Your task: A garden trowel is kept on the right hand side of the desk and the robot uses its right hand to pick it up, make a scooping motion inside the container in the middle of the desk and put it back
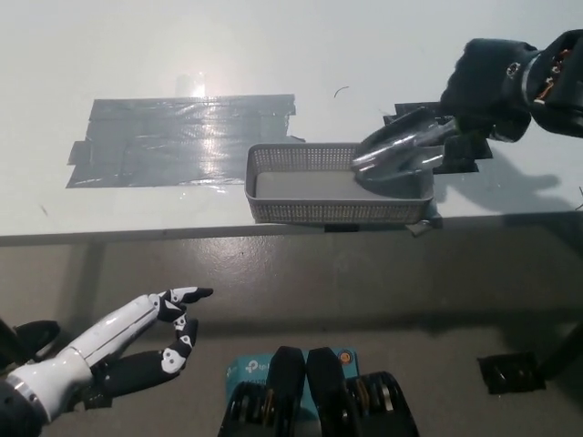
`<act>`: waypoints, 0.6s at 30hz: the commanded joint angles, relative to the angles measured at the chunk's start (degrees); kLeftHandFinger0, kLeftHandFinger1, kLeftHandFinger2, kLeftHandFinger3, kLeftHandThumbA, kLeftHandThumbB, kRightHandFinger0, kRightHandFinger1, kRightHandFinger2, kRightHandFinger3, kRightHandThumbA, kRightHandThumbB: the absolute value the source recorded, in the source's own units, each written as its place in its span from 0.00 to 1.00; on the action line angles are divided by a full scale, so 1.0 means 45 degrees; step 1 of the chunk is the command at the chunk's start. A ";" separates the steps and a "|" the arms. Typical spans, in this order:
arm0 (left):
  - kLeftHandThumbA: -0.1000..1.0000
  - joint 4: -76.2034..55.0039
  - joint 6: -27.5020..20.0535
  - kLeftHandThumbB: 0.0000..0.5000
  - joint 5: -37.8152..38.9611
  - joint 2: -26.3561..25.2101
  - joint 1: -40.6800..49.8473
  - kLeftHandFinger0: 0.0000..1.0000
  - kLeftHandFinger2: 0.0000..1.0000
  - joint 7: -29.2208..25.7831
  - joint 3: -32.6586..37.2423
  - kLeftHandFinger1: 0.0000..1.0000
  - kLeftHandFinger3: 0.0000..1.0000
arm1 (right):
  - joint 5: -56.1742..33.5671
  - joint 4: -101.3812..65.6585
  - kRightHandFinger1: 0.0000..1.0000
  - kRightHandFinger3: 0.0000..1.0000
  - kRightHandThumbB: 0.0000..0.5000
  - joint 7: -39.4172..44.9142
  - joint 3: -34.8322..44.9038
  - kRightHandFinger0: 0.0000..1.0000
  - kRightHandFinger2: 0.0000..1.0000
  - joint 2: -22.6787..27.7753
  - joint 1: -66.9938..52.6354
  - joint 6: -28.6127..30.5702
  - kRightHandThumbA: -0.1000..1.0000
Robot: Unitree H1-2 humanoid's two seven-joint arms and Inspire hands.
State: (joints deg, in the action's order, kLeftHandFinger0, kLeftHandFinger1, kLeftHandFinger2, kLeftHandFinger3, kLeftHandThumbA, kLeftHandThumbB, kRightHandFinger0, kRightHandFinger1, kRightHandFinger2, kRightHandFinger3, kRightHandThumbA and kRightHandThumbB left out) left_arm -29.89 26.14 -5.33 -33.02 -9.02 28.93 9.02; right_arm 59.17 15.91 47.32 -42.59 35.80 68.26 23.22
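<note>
**Over the container's right end: trowel in the right hand's grasp**

At the desk's (273, 45) right side, the black right hand (487, 80) has its fingers wrapped closed around the handle of the garden trowel (396, 147). The handle itself is hidden inside the grip. The metal blade slants down and to the left, its tip over the right part of the grey mesh container (337, 211). Whether the blade touches the container floor cannot be told. The container sits near the desk's front edge, just right of a grey tape patch (182, 137). A black marking (463, 160) lies on the desk behind the blade. The white left hand (118, 346) rests at lower left, below the desk edge, fingers spread and holding nothing.
</note>
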 commanded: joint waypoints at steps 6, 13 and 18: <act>1.00 -0.0231 0.0175 0.55 -0.0214 -0.0300 -0.0641 1.00 1.00 0.0381 0.0004 1.00 1.00 | 0.0251 -0.1289 0.08 0.43 0.01 0.0895 0.0448 0.00 0.32 0.0539 0.0154 0.0236 0.20; 1.00 -0.0170 0.0175 0.55 -0.0400 -0.0283 -0.0910 1.00 1.00 0.0568 0.0146 1.00 1.00 | 0.0607 -0.1967 0.11 0.49 0.00 0.1034 0.0360 0.00 0.36 0.0261 -0.0814 0.0185 0.32; 1.00 -0.0145 0.0175 0.56 -0.0298 -0.0235 -0.1041 1.00 1.00 0.0568 0.0134 1.00 1.00 | 0.0703 -0.2182 0.08 0.55 0.00 0.0973 0.0477 0.00 0.37 0.0148 -0.1386 0.0053 0.27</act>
State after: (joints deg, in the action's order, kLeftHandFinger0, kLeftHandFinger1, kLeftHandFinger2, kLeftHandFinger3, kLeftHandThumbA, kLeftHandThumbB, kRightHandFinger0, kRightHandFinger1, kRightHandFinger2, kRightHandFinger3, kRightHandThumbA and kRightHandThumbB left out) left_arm -29.76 26.18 -6.03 -33.01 -12.16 30.55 9.65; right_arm 61.10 7.86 50.57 -41.77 36.24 62.13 23.73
